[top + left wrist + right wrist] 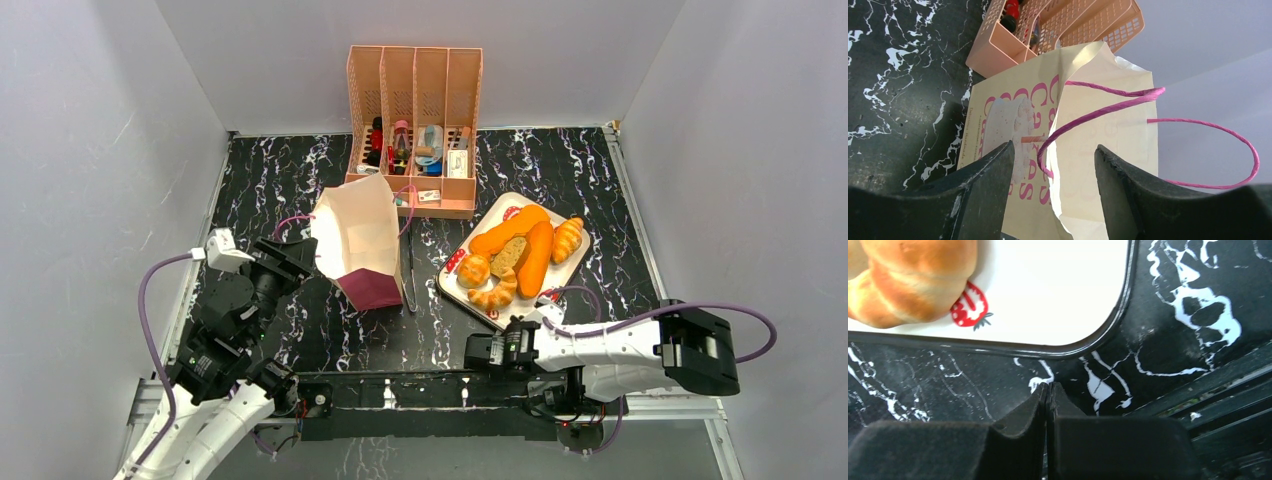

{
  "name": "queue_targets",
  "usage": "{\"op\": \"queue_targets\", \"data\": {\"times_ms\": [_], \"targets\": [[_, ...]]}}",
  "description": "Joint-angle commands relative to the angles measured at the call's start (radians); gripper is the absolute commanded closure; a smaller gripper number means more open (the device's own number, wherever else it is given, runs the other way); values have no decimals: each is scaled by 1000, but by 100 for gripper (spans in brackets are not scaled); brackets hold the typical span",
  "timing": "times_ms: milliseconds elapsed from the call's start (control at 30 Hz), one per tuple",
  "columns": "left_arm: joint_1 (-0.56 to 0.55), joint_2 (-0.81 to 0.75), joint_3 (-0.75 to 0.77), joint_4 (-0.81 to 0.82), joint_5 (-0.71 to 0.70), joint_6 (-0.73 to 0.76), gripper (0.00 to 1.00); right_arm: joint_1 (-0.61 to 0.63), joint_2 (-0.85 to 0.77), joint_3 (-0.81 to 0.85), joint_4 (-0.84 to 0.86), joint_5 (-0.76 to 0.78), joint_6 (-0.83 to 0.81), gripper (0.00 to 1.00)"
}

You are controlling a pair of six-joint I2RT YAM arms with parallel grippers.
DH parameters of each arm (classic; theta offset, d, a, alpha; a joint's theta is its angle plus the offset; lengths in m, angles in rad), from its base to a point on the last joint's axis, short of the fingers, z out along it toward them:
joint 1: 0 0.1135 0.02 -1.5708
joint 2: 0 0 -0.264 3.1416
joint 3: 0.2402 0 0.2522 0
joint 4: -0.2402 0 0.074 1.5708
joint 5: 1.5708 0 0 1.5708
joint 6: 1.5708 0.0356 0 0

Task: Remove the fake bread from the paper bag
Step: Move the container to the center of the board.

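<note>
Left gripper (292, 256) sits just beside the paper bag (358, 240). In its wrist view we see the jaws parted, with the bag's paper edge and a pink cord handle (1108, 112) between the fingers (998, 165), nothing clamped.

The bag stands upright on the black marbled table (620, 200), magenta side towards the arms, in front of the peach file organiser (415, 100).

The fake bread (520, 255) lies piled on a white tray (560, 271) to the bag's right.

Right gripper (1048, 387) is clenched on nothing, low over the table near the tray's corner. A croissant (908, 280) sits at that end of the tray.
</note>
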Motion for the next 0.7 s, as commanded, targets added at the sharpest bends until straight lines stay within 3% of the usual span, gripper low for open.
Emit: {"op": "queue_targets", "data": {"times_ms": [0, 200, 467, 667], "targets": [[3, -20, 32, -21, -41, 29, 41, -7, -31, -31, 0, 42, 244, 100], [3, -35, 39, -52, -70, 41, 41, -49, -15, -51, -21, 64, 292, 100], [4, -48, 43, -79, -100, 49, 40, -192, -121, -109, -23, 117, 291, 100], [3, -48, 40, -86, -102, 46, 39, -368, -161, -107, 81, 152, 103, 100]]}}
